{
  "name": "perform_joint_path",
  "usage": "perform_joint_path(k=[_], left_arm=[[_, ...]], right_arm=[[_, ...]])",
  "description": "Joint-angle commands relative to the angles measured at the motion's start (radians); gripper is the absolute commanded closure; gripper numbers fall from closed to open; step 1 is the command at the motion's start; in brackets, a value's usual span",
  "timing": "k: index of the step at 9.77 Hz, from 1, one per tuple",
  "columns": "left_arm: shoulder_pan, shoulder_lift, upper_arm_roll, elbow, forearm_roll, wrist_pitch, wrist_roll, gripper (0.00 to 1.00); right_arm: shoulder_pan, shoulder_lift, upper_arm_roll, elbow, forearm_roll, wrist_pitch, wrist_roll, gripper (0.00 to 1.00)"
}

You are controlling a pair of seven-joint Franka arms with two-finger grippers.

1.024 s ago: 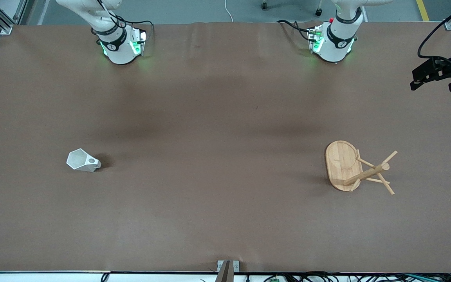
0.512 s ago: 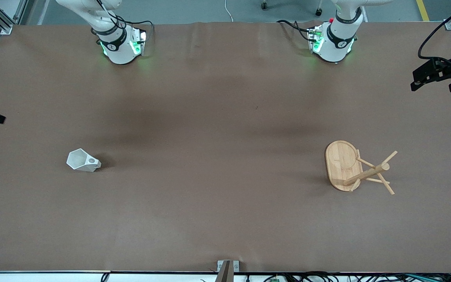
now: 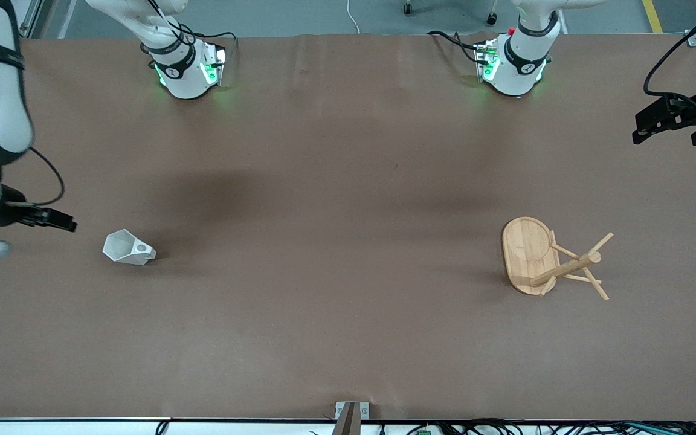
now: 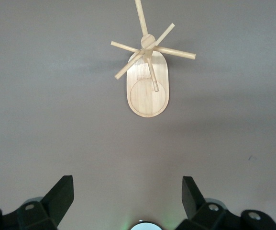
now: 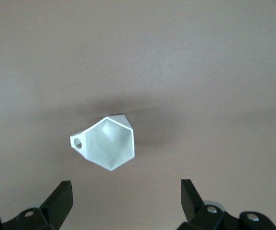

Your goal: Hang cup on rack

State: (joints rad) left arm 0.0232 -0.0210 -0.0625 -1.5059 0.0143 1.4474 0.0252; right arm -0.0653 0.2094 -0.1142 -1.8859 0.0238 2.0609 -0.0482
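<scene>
Gaping wide and empty, the right gripper (image 5: 123,203) hangs over the surface (image 3: 336,241) at the right arm's end, jaws spread above the cup (image 3: 128,248) — lying on its side. The left gripper (image 4: 128,201), jaws wide too, hovers at the left arm's end above the rack (image 3: 550,258) — upright on its oval base.

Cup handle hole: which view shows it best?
The right wrist view: the small white faceted cup lies large there, its handle hole plain. The front view shows it small, hole barely visible. The left wrist view misses it.
</scene>
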Motion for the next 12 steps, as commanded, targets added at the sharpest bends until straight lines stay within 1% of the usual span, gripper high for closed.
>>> perform_joint_path(k=[1,3,5,6,8,10,11,12], left_arm=[[-0.006,0.021,-0.008,-0.007,0.015,-0.007,0.012,0.00],[-0.006,0.023,-0.008,-0.005,0.012,-0.007,-0.001,0.00],[-0.009,0.023,-0.008,-0.005,0.019,-0.005,0.001,0.00],[-0.012,0.023,-0.011,-0.005,0.019,-0.005,-0.001,0.00],[-0.016,0.030,-0.016,-0.004,0.016,-0.007,-0.005,0.00],[-0.009,0.029,-0.017,-0.004,0.019,-0.007,-0.004,0.00],[-0.011,0.029,-0.017,-0.004,0.022,-0.007,-0.001,0.00],[-0.014,0.029,-0.019,-0.004,0.022,-0.007,-0.004,0.00]], right_arm=[[0.002,0.030,-0.001,-0.115,0.001,0.176,-0.050,0.00],[-0.002,0.089,0.001,-0.191,0.001,0.351,-0.094,0.00],[-0.001,0.157,0.002,-0.196,0.001,0.422,-0.101,0.01],[0.001,0.162,0.004,-0.197,0.002,0.424,-0.101,0.05],[-0.001,0.177,0.004,-0.196,0.002,0.430,-0.101,0.20],[-0.002,0.192,0.007,-0.194,0.007,0.453,-0.101,0.40],[-0.002,0.194,0.008,-0.193,0.007,0.453,-0.099,0.55],[-0.002,0.197,0.010,-0.191,0.008,0.455,-0.098,0.73]])
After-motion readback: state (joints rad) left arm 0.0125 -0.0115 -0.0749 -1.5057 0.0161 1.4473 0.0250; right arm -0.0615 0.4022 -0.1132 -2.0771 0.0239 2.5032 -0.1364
